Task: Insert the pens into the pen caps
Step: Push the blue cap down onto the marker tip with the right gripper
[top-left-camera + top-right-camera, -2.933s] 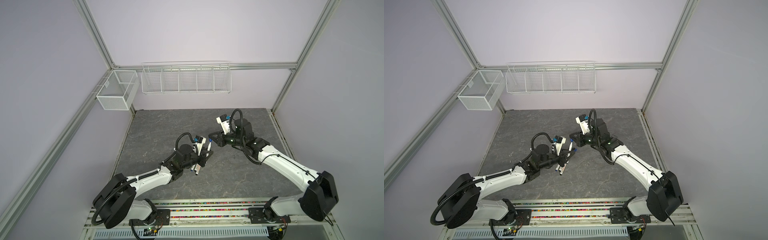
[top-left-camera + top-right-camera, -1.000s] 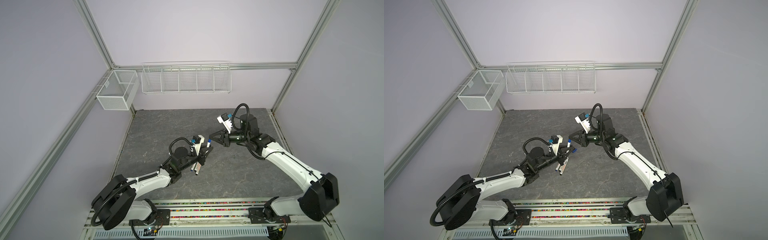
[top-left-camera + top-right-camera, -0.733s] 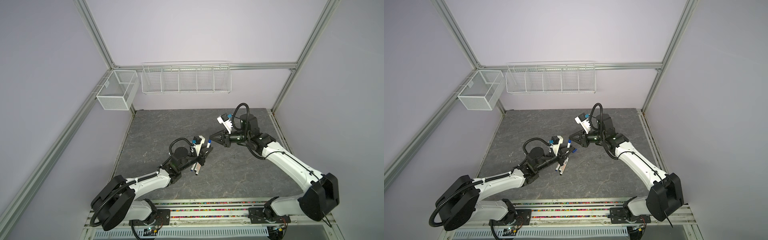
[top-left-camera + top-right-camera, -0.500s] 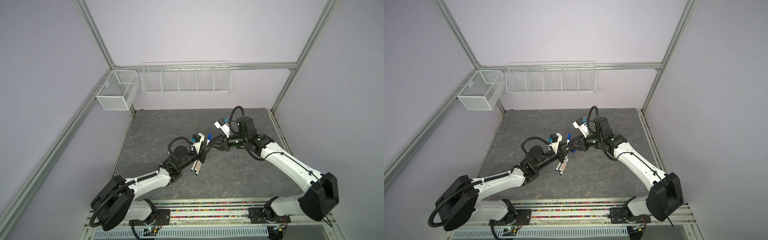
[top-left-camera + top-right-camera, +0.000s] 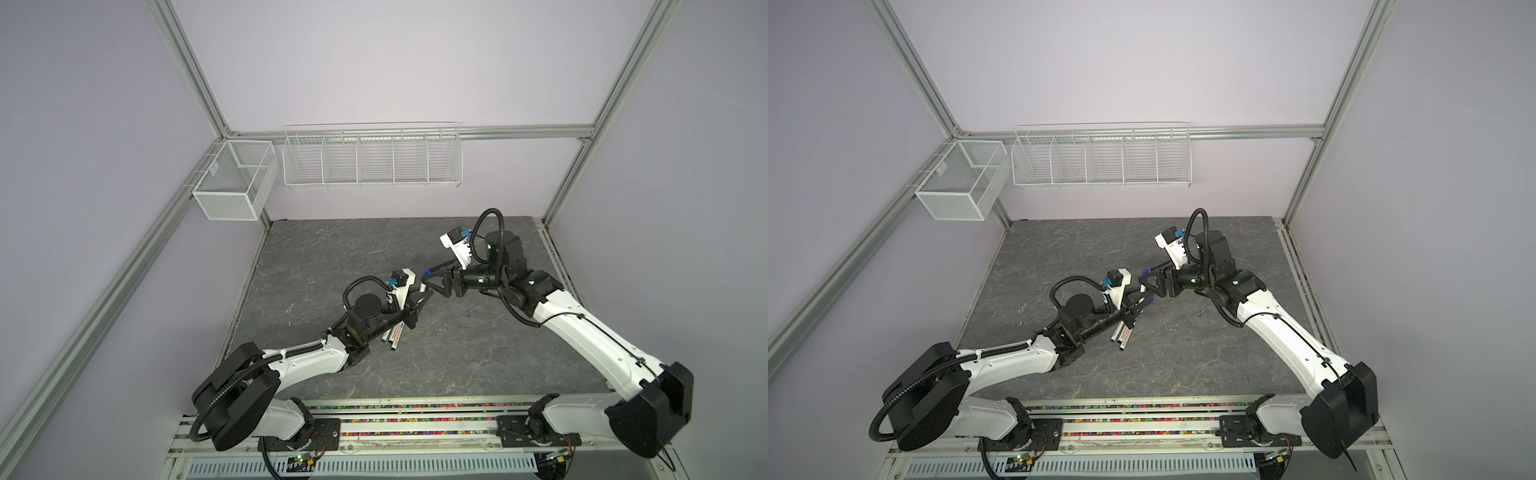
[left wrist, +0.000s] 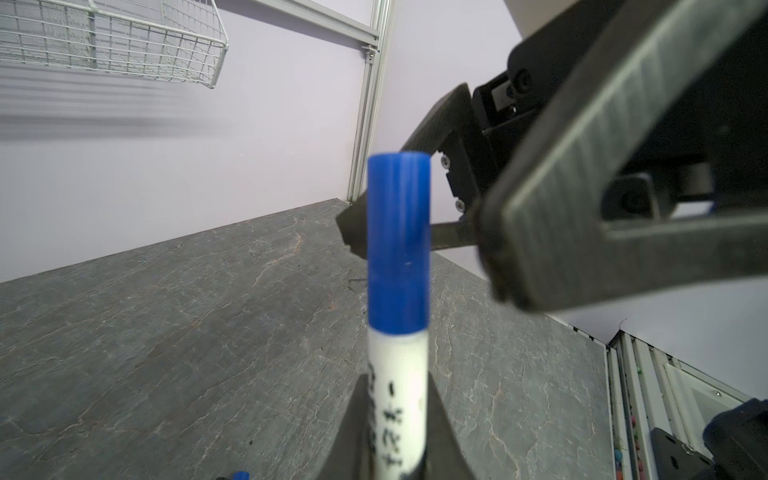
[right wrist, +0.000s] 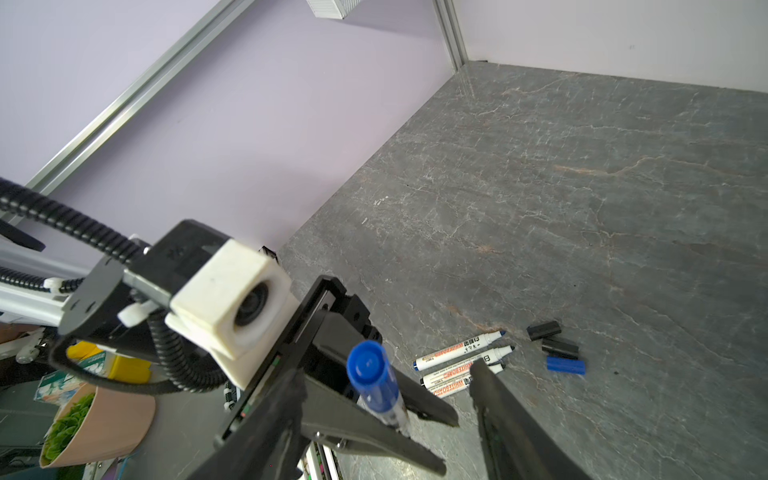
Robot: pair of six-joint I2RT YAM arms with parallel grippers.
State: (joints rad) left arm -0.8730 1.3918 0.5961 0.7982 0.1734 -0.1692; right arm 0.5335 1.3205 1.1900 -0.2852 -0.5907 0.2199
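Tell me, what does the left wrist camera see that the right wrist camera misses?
Only the left wrist view: the long wire basket on the wall. Only the right wrist view: three uncapped pens lying beside two black caps and a loose blue cap. Both: the blue-capped pen gripped by the left claw, the open right claw around it, and the grey table.

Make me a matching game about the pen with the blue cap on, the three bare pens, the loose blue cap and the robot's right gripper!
1 capped pen
2 three bare pens
3 loose blue cap
4 right gripper

A beside two black caps
B jaws open
C held in the left gripper
D side by side on the table

Pairs: 1-C, 2-D, 3-A, 4-B
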